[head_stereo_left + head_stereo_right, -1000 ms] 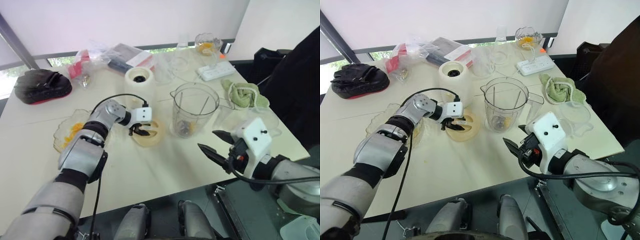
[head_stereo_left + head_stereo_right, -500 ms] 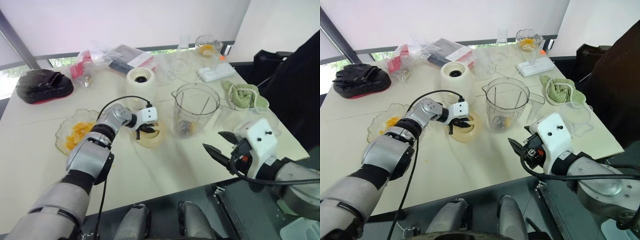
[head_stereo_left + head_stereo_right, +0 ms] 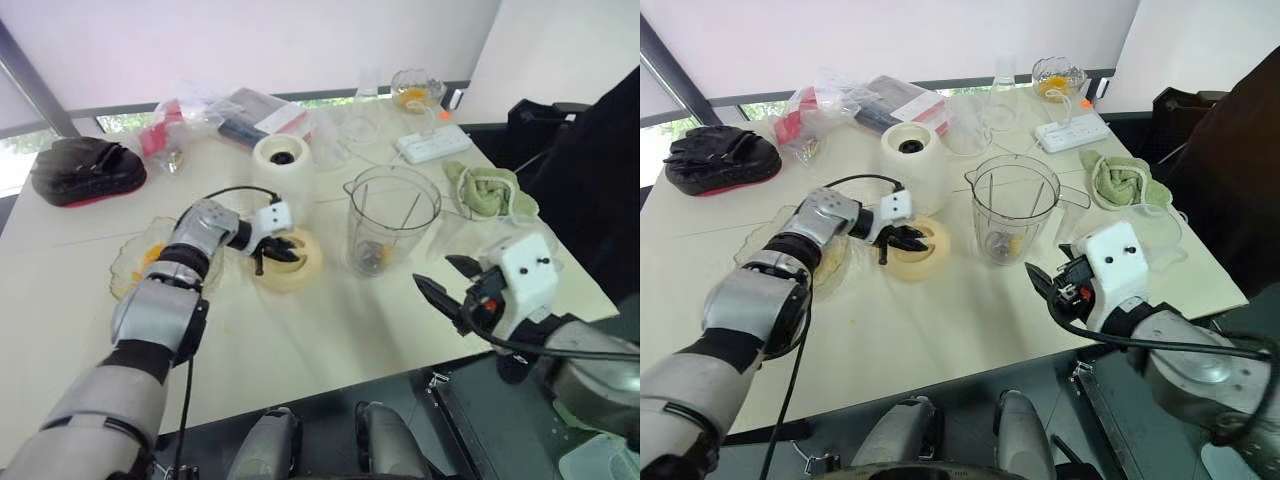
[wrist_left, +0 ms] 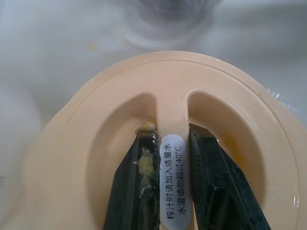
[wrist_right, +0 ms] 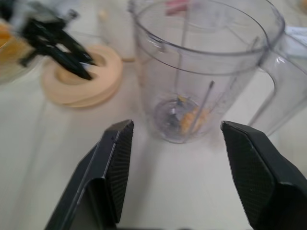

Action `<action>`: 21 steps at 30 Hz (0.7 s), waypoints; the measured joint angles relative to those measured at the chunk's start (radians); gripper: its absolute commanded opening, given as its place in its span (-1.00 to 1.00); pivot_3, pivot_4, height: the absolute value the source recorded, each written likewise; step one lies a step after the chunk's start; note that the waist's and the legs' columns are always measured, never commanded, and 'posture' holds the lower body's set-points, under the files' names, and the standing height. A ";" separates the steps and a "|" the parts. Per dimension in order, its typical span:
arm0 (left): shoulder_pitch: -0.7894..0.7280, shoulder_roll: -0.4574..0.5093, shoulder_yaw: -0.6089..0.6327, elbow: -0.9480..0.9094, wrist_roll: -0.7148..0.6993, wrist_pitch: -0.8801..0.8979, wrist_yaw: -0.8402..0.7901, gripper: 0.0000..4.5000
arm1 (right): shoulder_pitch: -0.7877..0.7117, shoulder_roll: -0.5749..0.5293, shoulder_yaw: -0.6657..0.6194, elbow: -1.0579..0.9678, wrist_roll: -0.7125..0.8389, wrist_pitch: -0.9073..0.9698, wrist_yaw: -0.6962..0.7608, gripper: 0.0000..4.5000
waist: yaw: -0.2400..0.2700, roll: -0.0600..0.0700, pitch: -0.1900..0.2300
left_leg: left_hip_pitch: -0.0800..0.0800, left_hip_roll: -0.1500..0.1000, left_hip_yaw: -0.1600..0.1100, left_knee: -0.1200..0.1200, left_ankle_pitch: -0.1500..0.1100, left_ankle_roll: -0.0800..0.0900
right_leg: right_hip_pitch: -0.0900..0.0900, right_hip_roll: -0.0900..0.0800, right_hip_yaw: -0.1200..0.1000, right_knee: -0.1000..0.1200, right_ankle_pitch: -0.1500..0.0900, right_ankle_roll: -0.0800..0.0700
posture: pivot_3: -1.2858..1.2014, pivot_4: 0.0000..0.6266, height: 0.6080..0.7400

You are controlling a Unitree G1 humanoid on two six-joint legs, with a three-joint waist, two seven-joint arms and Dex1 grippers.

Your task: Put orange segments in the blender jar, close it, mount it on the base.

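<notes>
Broadly, a pale table (image 3: 330, 340) carries everything. The clear blender jar (image 3: 392, 225) stands upright and uncovered near its middle, handle towards the robot's right. Behind it and to the left, well apart, stands the cream blender base (image 3: 912, 150), nothing mounted on it. On the robot's left lies a shallow glass dish (image 3: 120, 272) with a heap of orange segments (image 3: 152, 255) in it. Between the dish and the jar, held just off the table by the left gripper, is the round peach-coloured lid (image 3: 305, 262), close to the jar but not touching it.

The left gripper (image 4: 171, 132) reaches down into the lid: its 2 black fingers sit in the 2 hollows on either side of the lid's raised handle bar (image 4: 171, 110), closed narrowly against it, with the bar's white label between them. Bits of pulp cling to 1 finger (image 4: 144, 163).

The right gripper (image 3: 434, 272) hangs over the near right part of the table, spread wide with nothing between its fingers, pointing at the jar and clear of it.

A few small orange pieces (image 5: 192, 117) lie at the bottom of the jar beside the blade.
</notes>
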 measured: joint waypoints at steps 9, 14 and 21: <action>-0.005 0.048 0.051 -0.202 -0.133 0.054 -0.145 -0.88 | -0.049 0.242 0.118 0.205 -0.433 -0.111 -0.013 0.34 | -0.003 0.000 0.000 | 0.000 0.000 0.004 0.000 0.000 0.000 | -0.002 0.000 0.002 0.001 0.000 0.000 | 0.03 -0.52 1.00; 0.002 0.073 0.051 -0.286 -0.155 0.073 -0.139 -0.88 | -0.094 0.326 0.125 0.353 -0.568 -0.184 0.052 0.34 | -0.007 0.001 0.000 | 0.001 0.000 0.005 0.000 0.000 0.000 | -0.003 0.001 0.002 0.001 0.000 0.000 | 0.03 -0.52 1.00; 0.003 0.104 0.051 -0.338 -0.178 0.077 -0.109 -0.88 | -0.176 0.395 0.097 0.505 -0.667 -0.243 0.157 0.34 | -0.008 0.001 0.000 | 0.001 0.000 0.005 0.000 0.000 0.000 | -0.005 0.000 0.003 0.010 0.000 0.000 | 0.03 -0.52 1.00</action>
